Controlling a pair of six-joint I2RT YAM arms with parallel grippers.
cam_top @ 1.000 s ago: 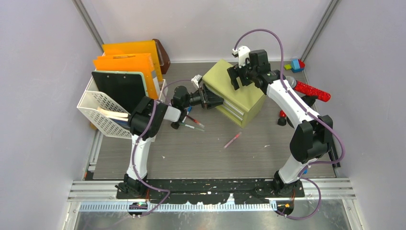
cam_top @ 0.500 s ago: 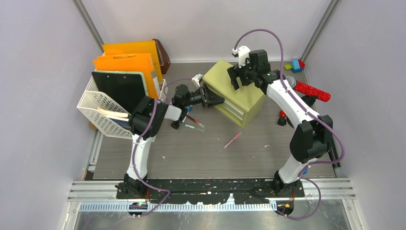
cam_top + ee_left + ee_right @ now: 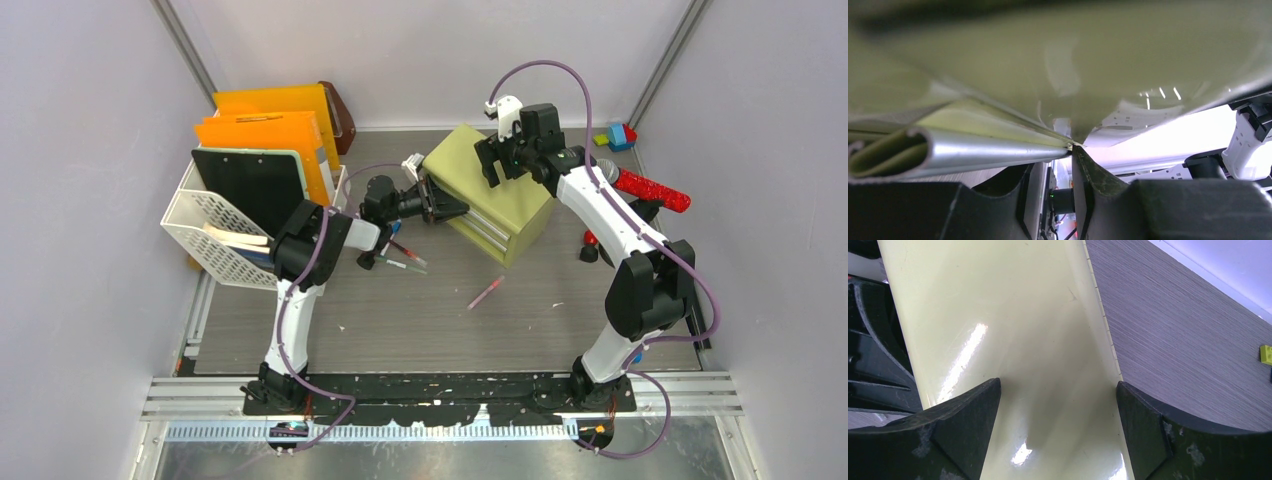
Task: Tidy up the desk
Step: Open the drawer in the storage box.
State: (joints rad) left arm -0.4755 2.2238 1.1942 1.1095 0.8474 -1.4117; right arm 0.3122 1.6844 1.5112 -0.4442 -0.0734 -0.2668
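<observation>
The desk lies flat in front of my two arms, from wall to wall. The little green cabinet sits near its far edge, about the middle. My right gripper is spread wide over the cabinet's top and holds nothing. My left gripper is at the cabinet's front corner, with its fingers close together by the silver drawer handle. I cannot tell if they pinch it. A pink pen lies near the desk's middle.

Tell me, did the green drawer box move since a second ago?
No. The green drawer cabinet sits at the same spot and angle on the desk, just as far from the pink pen.
</observation>
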